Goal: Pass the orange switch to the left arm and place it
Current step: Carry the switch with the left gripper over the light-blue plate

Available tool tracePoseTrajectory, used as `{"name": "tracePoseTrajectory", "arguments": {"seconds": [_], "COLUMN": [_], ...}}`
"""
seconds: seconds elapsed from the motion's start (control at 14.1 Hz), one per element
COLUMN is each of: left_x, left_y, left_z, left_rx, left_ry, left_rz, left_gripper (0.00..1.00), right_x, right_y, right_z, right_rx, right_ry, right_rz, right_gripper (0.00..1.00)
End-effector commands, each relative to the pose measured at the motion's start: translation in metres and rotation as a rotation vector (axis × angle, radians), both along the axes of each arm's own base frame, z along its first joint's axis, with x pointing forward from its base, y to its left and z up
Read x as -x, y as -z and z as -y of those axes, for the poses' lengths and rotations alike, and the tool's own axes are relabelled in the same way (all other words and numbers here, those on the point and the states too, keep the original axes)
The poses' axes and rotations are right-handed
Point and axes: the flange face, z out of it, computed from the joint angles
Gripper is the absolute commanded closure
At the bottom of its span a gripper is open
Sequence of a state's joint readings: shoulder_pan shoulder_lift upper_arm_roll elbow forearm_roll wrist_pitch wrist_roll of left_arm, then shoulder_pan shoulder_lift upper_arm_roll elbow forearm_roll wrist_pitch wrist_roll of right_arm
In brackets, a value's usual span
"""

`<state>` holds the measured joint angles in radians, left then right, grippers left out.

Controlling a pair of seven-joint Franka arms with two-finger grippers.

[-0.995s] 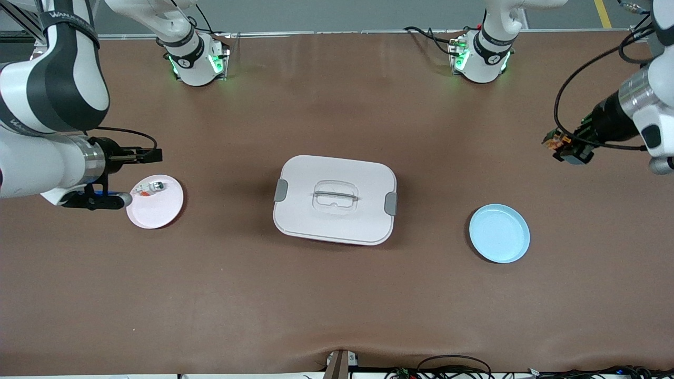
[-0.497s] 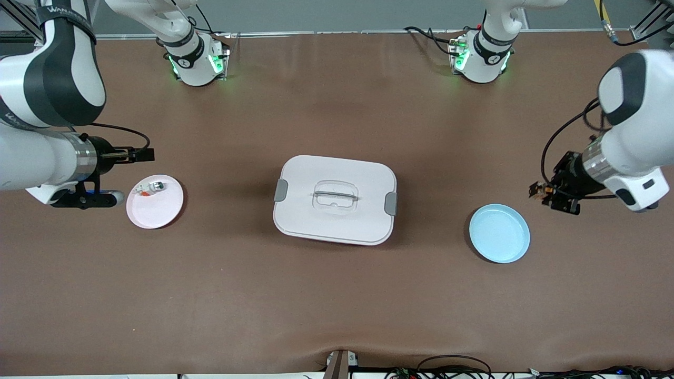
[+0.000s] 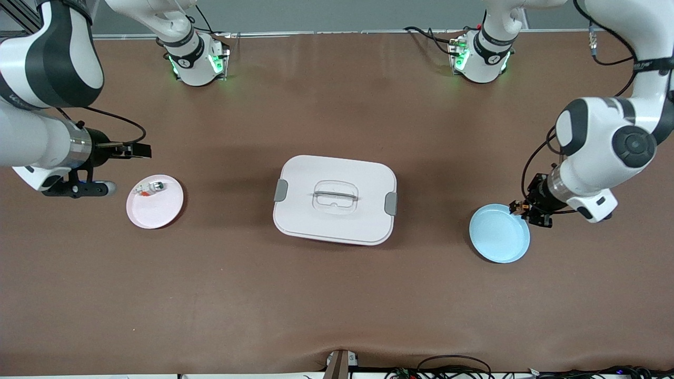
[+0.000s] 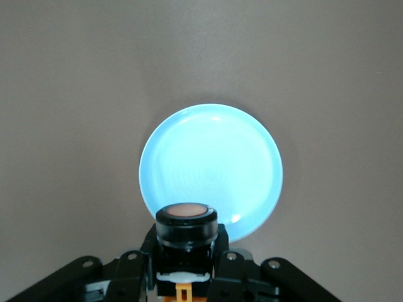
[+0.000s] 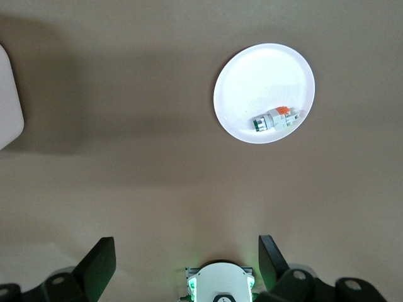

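My left gripper (image 3: 522, 210) is shut on the orange switch (image 3: 515, 208) and holds it over the rim of the blue plate (image 3: 497, 235). In the left wrist view the switch (image 4: 186, 228) stands black-bodied, orange face up, between the fingers (image 4: 234, 270) of my left gripper (image 4: 186, 267), over the blue plate (image 4: 211, 167). The white box (image 3: 335, 199) sits lidded mid-table. My right gripper (image 3: 138, 151) is open and empty over bare table beside the pink plate (image 3: 158, 211). Its fingers (image 5: 97, 267) stand wide apart in the right wrist view, where the gripper (image 5: 184, 264) holds nothing.
A small silver-and-white part (image 3: 150, 188) with a red bit lies on the pink plate; the part (image 5: 275, 119) and the plate (image 5: 264, 75) also show in the right wrist view. The box's corner (image 5: 7, 100) shows there too. The arm bases (image 3: 195, 60) stand along the table's edge.
My left arm has swung down and toward the blue plate with the switch, reaching its rim. My right gripper has drawn back a little toward its end of the table.
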<state>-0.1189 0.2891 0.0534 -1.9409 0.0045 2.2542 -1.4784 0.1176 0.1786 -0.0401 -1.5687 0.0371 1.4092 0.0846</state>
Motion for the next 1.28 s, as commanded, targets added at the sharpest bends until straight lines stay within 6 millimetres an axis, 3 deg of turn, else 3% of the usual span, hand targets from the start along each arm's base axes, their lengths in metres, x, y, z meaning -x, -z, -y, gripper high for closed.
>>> {"name": "tracePoseTrajectory", "arguments": {"seconds": [0.0,0.36,0.92,1.21], "left_x": [-0.011,-0.019,-0.025,-0.025], "left_y": [0.043,0.091,0.124,0.133], "left_z": [0.001,0.0,0.0,-0.005], "left_rx": [-0.057,-0.068,-0.073,-0.072], "left_ry": [-0.01,-0.01,-0.006,-0.01], "left_rz": [0.007,-0.006,-0.029,-0.021], "left_gripper": [1.0,1.0,1.0,1.0], "right_x": [0.009,0.011,0.022,0.03], "right_y": [-0.011,-0.014,-0.032,-0.045], "right_z": [0.009,0.007,0.034,0.033], "right_rx": [0.008,0.077,0.048,0.041], "right_ry": [-0.009,0.018,0.108,0.108], "right_rz": [0.025,0.01,-0.006,0.024], "right_gripper": [0.0,0.0,0.0,0.0]}}
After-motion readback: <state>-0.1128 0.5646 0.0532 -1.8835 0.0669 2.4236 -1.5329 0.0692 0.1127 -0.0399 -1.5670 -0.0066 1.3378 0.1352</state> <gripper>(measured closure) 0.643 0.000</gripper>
